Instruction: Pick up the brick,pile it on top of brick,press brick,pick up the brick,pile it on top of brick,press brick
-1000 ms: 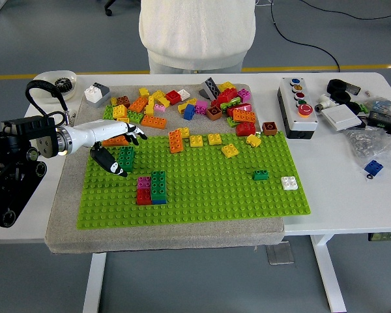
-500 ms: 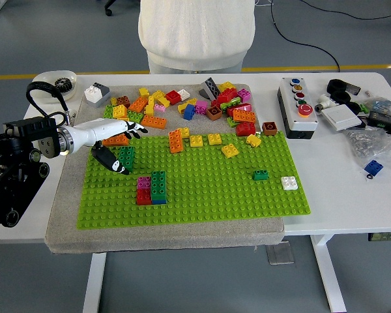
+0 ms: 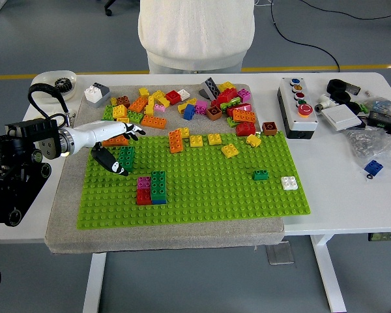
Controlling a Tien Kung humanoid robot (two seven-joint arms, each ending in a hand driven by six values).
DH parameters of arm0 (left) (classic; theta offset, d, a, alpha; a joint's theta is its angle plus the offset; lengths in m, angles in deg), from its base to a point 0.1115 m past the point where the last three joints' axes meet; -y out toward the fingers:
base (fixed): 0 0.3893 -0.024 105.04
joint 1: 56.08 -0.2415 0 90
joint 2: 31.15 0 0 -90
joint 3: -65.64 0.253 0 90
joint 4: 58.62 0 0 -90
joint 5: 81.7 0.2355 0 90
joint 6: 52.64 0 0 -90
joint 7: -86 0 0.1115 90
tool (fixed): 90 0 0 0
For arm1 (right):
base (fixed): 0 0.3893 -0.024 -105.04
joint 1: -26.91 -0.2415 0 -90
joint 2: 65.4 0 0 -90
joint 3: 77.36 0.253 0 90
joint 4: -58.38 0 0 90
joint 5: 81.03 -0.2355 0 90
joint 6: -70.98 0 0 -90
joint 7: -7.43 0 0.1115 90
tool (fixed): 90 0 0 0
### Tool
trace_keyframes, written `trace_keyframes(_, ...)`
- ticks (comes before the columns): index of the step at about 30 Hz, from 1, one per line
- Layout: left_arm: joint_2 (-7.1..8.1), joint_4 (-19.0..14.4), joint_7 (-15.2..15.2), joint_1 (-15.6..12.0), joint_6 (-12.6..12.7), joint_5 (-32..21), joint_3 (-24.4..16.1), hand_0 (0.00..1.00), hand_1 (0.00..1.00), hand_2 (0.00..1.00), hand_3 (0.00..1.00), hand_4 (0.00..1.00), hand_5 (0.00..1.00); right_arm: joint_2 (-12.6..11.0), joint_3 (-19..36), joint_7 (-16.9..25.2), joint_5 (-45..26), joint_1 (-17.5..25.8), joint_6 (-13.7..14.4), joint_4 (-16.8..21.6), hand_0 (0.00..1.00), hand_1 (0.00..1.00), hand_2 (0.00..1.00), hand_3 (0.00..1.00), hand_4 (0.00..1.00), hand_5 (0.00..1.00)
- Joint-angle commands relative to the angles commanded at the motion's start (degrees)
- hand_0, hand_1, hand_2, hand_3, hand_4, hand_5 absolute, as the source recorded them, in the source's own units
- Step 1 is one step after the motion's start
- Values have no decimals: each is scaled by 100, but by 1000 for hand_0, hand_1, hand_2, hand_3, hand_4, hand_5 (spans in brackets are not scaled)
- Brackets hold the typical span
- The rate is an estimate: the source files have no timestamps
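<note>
the left hand (image 3: 117, 147) sits with thumb and fingers open beside a dark green brick (image 3: 126, 158) at the left side of the green baseplate (image 3: 202, 195). the brick looks light, stiff and smooth, so gripping its opposite flat sides seems safest.

A baseplate (image 3: 202, 189) fills the centre of the bench (image 3: 352, 195); a heap of loose bricks (image 3: 182, 104) lies above it, a button box (image 3: 298, 107) at upper right.

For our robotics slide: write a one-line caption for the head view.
Robot's left hand is open beside a dark green brick on the green baseplate, loose bricks behind.
</note>
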Motion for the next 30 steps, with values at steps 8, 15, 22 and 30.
trace_keyframes(8, -47, 117, 53, 36, 52, 0, -14, 934, 817, 831, 912, 998, 176, 1, -10, 10, 0, -3, -3, 0, 743, 644, 719, 647, 871, 413)
trace_keyframes(15, -59, 172, 118, 46, 66, 0, -37, 935, 811, 804, 896, 998, 179, 0, -12, 11, 0, -1, -3, 0, 743, 644, 719, 647, 871, 414)
trace_keyframes(22, -48, 154, 164, 23, 0, 0, -33, 911, 778, 762, 849, 998, 187, 1, -7, 8, 0, -4, -1, 0, 743, 644, 719, 649, 874, 413)
trace_keyframes(30, -54, 162, 201, 4, 58, 0, -31, 907, 777, 754, 842, 998, 189, 1, -17, 13, 0, -10, -3, 0, 743, 644, 719, 650, 876, 413)
